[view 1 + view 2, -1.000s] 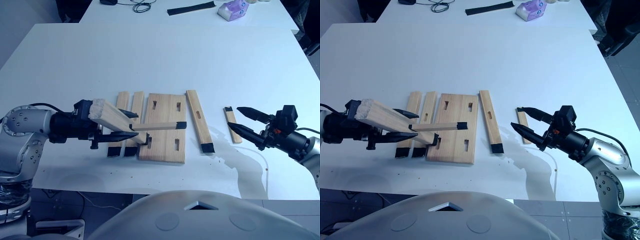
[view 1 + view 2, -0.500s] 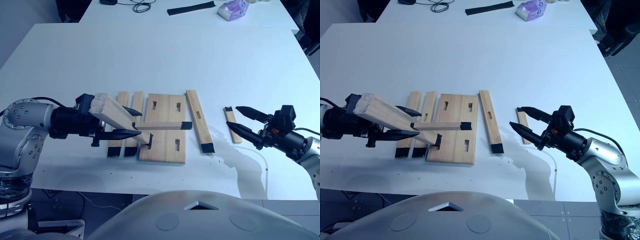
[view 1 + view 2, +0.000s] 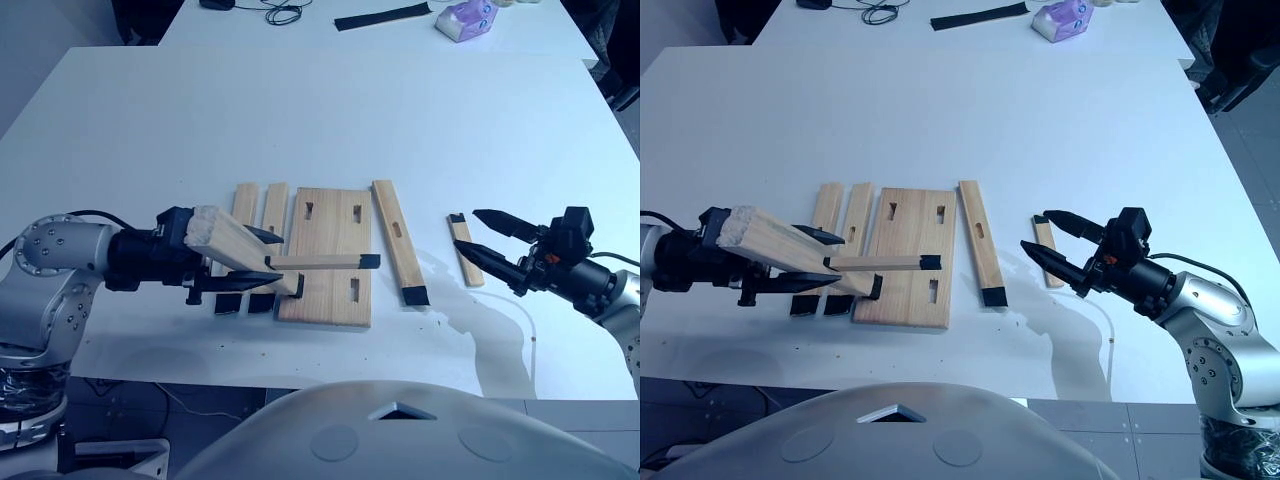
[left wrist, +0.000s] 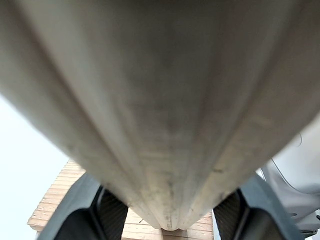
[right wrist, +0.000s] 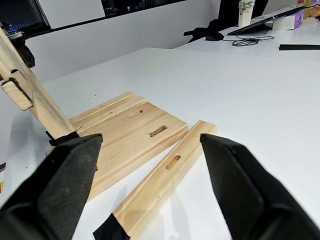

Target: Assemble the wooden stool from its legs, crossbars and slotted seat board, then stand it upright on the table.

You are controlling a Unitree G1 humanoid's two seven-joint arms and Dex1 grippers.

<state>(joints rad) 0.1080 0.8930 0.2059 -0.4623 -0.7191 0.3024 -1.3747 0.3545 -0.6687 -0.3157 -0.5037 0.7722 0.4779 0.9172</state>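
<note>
Left eye view: left gripper [image 3: 278,258] pinches a stool leg [image 3: 225,241]; right gripper [image 3: 466,228] spread wide near short crossbar [image 3: 465,253].

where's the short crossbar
In the head views the short crossbar lies flat on the table, robot's right side, right of the slotted leg, by the open right gripper.

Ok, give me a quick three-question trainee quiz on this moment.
1. True or false: the right gripper is shut on the short crossbar.
2. How many legs lie flat on the table?
3. What does the left gripper hold? A: the board. B: a leg with a crossbar sticking out of it. C: nothing.

Key: 1 false, it is open; 2 three; 3 B.
</note>
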